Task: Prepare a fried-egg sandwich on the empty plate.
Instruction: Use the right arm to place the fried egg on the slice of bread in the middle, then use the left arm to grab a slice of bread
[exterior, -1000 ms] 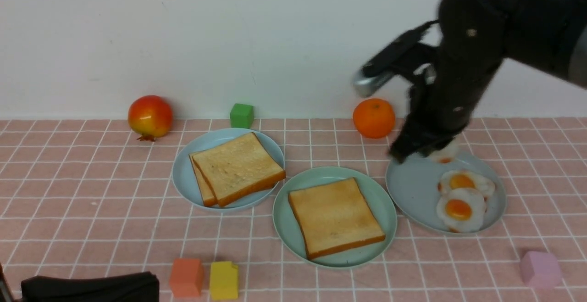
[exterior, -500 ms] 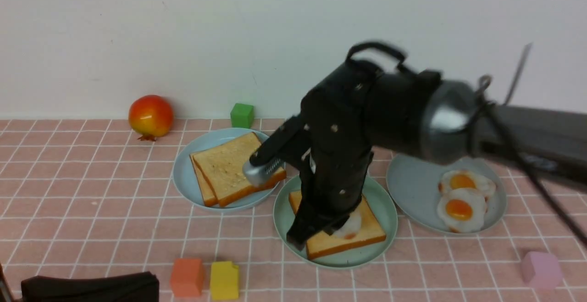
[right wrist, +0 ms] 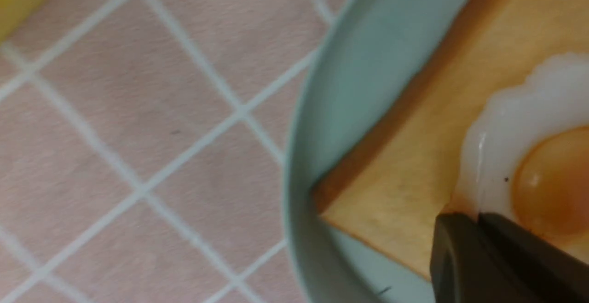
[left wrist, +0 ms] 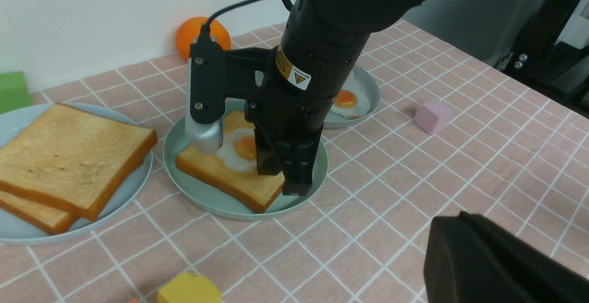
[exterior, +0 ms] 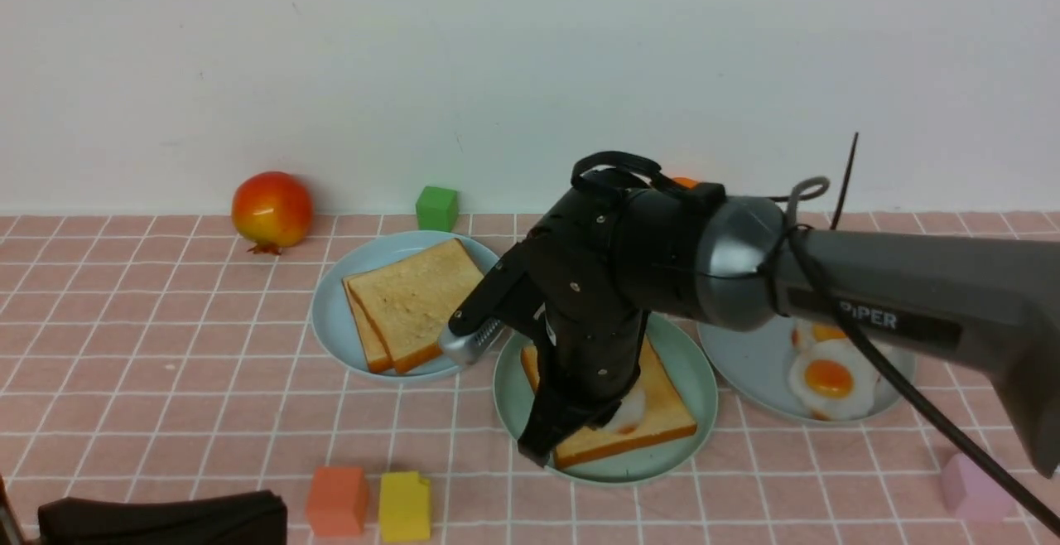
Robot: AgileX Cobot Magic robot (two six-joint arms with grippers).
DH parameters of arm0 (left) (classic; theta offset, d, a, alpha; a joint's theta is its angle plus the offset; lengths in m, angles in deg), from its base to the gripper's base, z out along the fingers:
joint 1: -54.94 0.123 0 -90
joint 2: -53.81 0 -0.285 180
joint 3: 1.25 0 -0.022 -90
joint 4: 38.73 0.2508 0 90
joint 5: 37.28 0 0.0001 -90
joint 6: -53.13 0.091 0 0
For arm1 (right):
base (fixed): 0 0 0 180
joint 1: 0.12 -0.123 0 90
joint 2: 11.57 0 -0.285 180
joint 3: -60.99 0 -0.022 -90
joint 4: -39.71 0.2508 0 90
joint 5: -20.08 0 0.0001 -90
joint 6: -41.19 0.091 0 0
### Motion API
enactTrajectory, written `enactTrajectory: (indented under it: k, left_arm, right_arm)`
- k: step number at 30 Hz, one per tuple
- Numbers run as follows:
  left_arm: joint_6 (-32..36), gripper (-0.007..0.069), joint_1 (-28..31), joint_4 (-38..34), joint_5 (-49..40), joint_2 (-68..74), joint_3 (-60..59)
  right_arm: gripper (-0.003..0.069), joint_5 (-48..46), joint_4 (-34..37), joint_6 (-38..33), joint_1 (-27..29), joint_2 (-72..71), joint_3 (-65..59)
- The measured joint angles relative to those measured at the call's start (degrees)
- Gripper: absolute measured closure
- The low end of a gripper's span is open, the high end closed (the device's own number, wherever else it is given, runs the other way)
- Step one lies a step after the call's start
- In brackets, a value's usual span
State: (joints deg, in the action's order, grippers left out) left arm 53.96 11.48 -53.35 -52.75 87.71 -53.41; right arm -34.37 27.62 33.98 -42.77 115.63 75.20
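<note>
Right gripper (left wrist: pixel 281 179) down on the mint-green plate (left wrist: pixel 202 199), jaws clenched on the white edge of a fried egg (left wrist: pixel 235 150).

Egg lies flat, yolk up, on the single toast slice (left wrist: pixel 209 170) in that plate, top slice not yet on. Jaws point straight down, nearly closed, and the egg's rim meets the seam between them; the tips touch the toast near its front corner. Two spare toast slices (exterior: pixel 406 301) are stacked on the pale blue plate (exterior: pixel 331 321) to the left. Two more eggs (exterior: pixel 828 379) sit on the pale plate (exterior: pixel 745 371) to the right, partly hidden by the arm. Left gripper (exterior: pixel 161 518) hovers well above the near-left of the tabletop (exterior: pixel 166 363), jaws shut, well apart from the plates.
</note>
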Motion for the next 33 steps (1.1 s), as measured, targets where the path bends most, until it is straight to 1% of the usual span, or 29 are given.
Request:
enactTrajectory:
  k: [2,4,5,7,8,10,11,12,14,15,17,20,21,22,25,26,27,28,29,30,33]
  left_arm:
    - [0.00,0.0596,0.00,0.00,0.00,0.00,0.00]
    - [0.00,0.0594,0.00,0.00,0.00,0.00,0.00]
    - [0.00,0.0594,0.00,0.00,0.00,0.00,0.00]
    - [0.00,0.0592,0.00,-0.16,0.00,0.00,0.00]
    - [0.00,0.0592,0.00,-0.25,0.00,0.00,0.00]
    - [0.00,0.0590,0.00,-0.89,0.00,0.00,0.00]
    - [0.00,0.0590,0.00,-0.89,0.00,0.00,0.00]
    - [0.00,0.0588,0.00,-1.12,-0.02,0.00,0.00]
    - [0.00,0.0587,0.00,-1.23,-0.22,0.00,0.00]
    - [0.00,0.0587,0.00,-1.23,-1.06,0.00,0.00]
    - [-0.36,0.0586,0.00,-1.29,-2.56,0.15,0.00]
    - [-3.03,0.0592,0.00,-1.44,-6.39,2.53,1.51]
    - [-4.43,0.0611,0.00,-1.06,-9.70,5.25,3.87]
    - [-4.58,0.0611,0.00,-0.94,-9.70,5.70,4.30]
    - [-5.79,0.0612,0.00,1.77,-18.52,16.26,14.53]
    - [-5.79,0.0612,0.00,1.91,-18.94,17.57,15.09]
    - [-5.83,0.0612,0.00,2.93,-21.70,22.16,18.60]
    - [-5.83,0.0612,0.00,3.51,-22.70,25.22,20.65]
    - [-5.78,0.0612,0.00,3.80,-22.96,26.41,21.34]
    - [-5.20,0.0612,0.00,5.31,-23.53,31.37,23.82]
    - [-4.41,0.0612,1.46,6.53,-24.10,37.51,27.19]
  right_arm:
    - [0.0588,0.07,-0.79,0.84,0.00,0.00,0.00]
    - [0.0557,0.34,-3.43,2.95,0.00,0.00,0.00]
    - [0.0550,0.34,-3.66,3.38,0.00,0.00,0.00]
    - [0.0515,0.54,-4.73,4.56,0.00,0.00,0.00]
    - [0.0500,0.61,-4.87,4.77,0.00,0.00,0.00]
    - [0.0442,0.44,-4.60,5.24,0.00,0.00,0.00]
    - [0.0438,0.37,-4.60,5.24,0.00,0.00,0.00]
    - [0.0396,-0.63,-3.89,5.38,0.00,0.00,0.00]
    - [0.0376,-1.52,-3.59,5.38,0.00,-0.15,0.00]
    - [0.0354,-3.54,-3.40,5.38,-0.33,-0.92,0.00]
    - [0.0348,-5.53,-3.32,5.38,-0.71,-2.37,0.00]
    - [0.0370,-10.27,-2.92,5.49,-1.53,-8.02,0.00]
    - [0.0403,-12.85,-1.83,5.99,-1.68,-12.43,0.00]
    - [0.0413,-13.13,-1.48,6.16,-1.68,-13.55,0.00]
    - [0.0505,-15.22,0.79,8.91,-1.68,-23.50,-1.30]
    - [0.0515,-15.23,0.91,9.07,-1.68,-24.70,-1.71]
    - [0.0546,-15.54,1.70,10.18,-1.68,-28.32,-3.19]
    - [0.0580,-15.77,2.52,11.40,-1.68,-32.56,-5.39]
    - [0.0580,-15.85,2.67,11.54,-1.68,-32.56,-5.39]
    - [0.0615,-16.23,3.48,12.74,-1.68,-38.00,-8.91]
    - [0.0645,-16.49,4.07,14.07,-1.68,-46.68,-15.58]
